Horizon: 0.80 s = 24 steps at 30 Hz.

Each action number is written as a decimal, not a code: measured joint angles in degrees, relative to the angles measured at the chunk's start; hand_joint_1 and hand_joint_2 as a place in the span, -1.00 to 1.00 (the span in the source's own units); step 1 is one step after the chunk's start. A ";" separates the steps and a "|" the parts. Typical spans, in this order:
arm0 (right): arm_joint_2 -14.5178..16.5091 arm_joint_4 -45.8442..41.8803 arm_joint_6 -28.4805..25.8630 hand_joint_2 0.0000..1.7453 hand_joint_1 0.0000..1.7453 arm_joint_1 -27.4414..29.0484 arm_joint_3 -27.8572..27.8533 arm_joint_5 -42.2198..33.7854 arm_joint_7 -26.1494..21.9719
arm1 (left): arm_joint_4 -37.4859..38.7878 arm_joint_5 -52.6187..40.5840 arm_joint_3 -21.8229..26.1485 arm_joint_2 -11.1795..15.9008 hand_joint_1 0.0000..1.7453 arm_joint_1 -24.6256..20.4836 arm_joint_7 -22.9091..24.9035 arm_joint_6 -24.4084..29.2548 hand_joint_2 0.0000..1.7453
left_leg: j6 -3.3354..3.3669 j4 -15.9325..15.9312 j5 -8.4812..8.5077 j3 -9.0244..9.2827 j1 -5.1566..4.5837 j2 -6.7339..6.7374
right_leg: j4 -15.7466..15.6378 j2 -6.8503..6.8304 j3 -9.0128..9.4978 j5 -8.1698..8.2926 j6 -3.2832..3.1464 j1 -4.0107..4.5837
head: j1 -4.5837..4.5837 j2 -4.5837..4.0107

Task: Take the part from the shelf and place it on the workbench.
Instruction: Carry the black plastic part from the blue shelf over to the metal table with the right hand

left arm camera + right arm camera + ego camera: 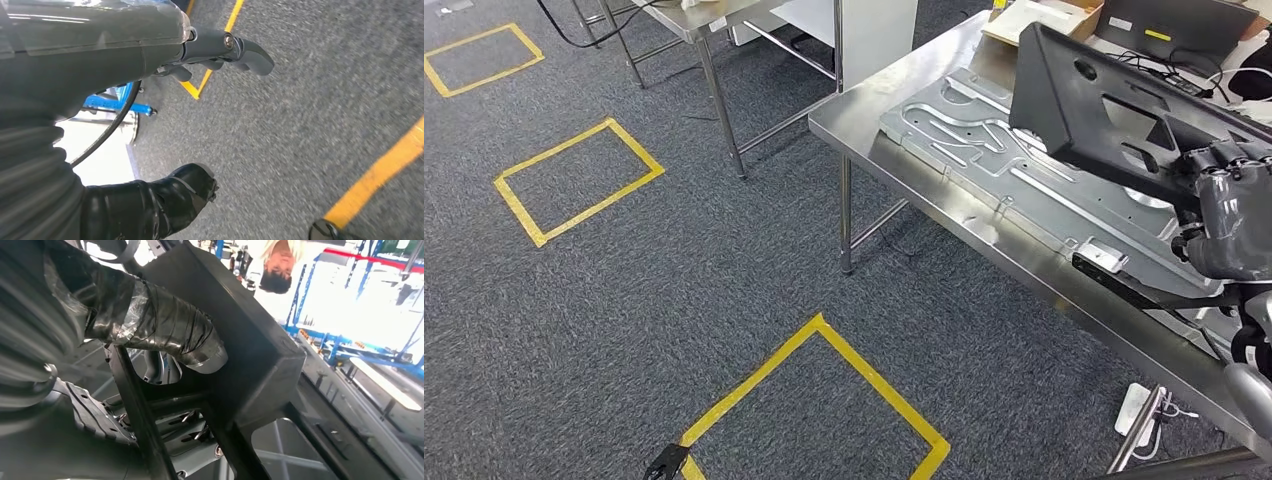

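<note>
My right hand (1229, 205) grips a black flat part (1104, 115) with cut-outs by its lower right corner. The part hangs tilted above the steel workbench (904, 165), over a grey stamped metal panel (1004, 165) lying there. In the right wrist view the tape-wrapped thumb (165, 330) presses on the black part (250, 350), with my fingers behind it. My left hand (215, 50) hangs beside my body over the carpet, its fingers apart and holding nothing.
Yellow tape squares (574, 180) mark the grey carpet left of the bench. A second steel table (694, 30) stands at the back. A cardboard box (1039, 20) sits at the bench's far end. A person (277, 262) stands beyond the bench.
</note>
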 joint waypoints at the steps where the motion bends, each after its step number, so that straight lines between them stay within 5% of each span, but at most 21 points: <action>1: 0.02 0.02 0.07 1.00 1.00 0.06 -0.05 0.00 0.04 | 0.00 -0.02 0.01 0.01 -1.00 0.00 -0.03 0.04 1.00 | 0.03 3.28 -1.50 -1.64 0.02 -0.03 | -0.06 -0.04 0.18 -0.10 -0.36 0.13 | -0.12 0.00; 3: 0.12 0.12 0.21 1.00 1.00 0.37 0.07 0.03 0.10 | 0.00 -0.08 0.01 0.02 -1.00 0.02 -0.02 0.11 1.00 | 0.08 10.44 -4.09 -5.71 -0.08 -0.04 | 0.09 -0.02 0.28 -0.38 -0.89 0.47 | -0.33 0.00; 5: 0.34 0.26 0.26 1.00 1.00 0.85 0.21 0.24 0.37 | 0.00 -0.16 0.01 0.08 -1.00 0.05 0.04 0.20 1.00 | 0.24 11.94 -3.11 -7.22 -0.23 -0.05 | 0.41 0.11 0.35 -0.73 -1.12 0.78 | -0.39 0.00; 7: 0.78 0.47 0.22 1.00 1.00 1.11 0.23 0.78 0.96 | 0.00 -0.29 0.01 0.14 -1.00 0.04 0.13 0.29 1.00 | 0.70 5.82 1.02 -4.83 -0.36 -0.05 | 0.99 0.30 0.47 -1.28 -1.02 0.94 | -0.42 0.00; 9: 1.46 0.76 0.17 1.00 1.00 1.11 0.24 1.47 1.54 | 0.00 -0.46 0.02 0.17 -1.00 -0.05 0.34 0.43 1.00 | 1.20 -0.19 3.30 -2.01 -0.67 -0.12 | 1.62 0.45 0.37 -1.88 -0.60 1.14 | -0.42 0.00; 14: 3.88 2.40 -0.02 1.00 1.00 1.43 0.47 2.84 2.28 | 0.00 -0.70 0.01 0.15 -1.00 -0.25 0.73 0.64 1.00 | 2.34 -2.72 3.54 -0.64 -0.86 -0.22 | 2.11 0.41 0.19 -2.60 0.92 0.90 | -0.34 0.00; 16: 4.22 2.78 -0.12 1.00 1.00 1.49 0.47 3.13 2.58 | 0.00 -0.89 0.02 0.12 -1.00 -0.24 0.85 0.63 1.00 | 2.81 -3.46 3.68 -0.02 -0.56 -0.26 | 5.99 0.28 -1.66 -4.72 1.53 0.61 | -0.12 0.00; 19: 5.03 3.63 -0.30 1.00 1.00 2.11 0.63 3.69 2.97 | 0.00 -1.16 0.03 0.15 -1.00 -0.22 1.04 0.60 1.00 | 3.00 -3.59 3.31 0.43 -0.51 -0.33 | 15.34 0.23 -7.14 -7.77 2.26 0.05 | 0.04 0.00; 21: 5.47 4.14 -0.37 1.00 1.00 2.78 0.82 3.90 3.02 | 0.00 -1.19 0.03 0.13 -1.00 -0.19 1.07 0.40 1.00 | 2.89 -3.51 2.86 0.88 -0.47 -0.39 | 14.38 0.13 -7.57 -5.36 2.46 -0.29 | 0.05 0.00; 24: 5.85 4.66 -0.53 1.00 1.00 3.02 0.88 4.10 3.10 | 0.00 -1.18 0.03 0.05 -1.00 -0.16 1.05 0.04 1.00 | 2.34 -3.47 2.09 1.75 -0.50 -0.45 | 3.86 -0.19 -2.93 0.30 1.99 -0.19 | 0.09 0.00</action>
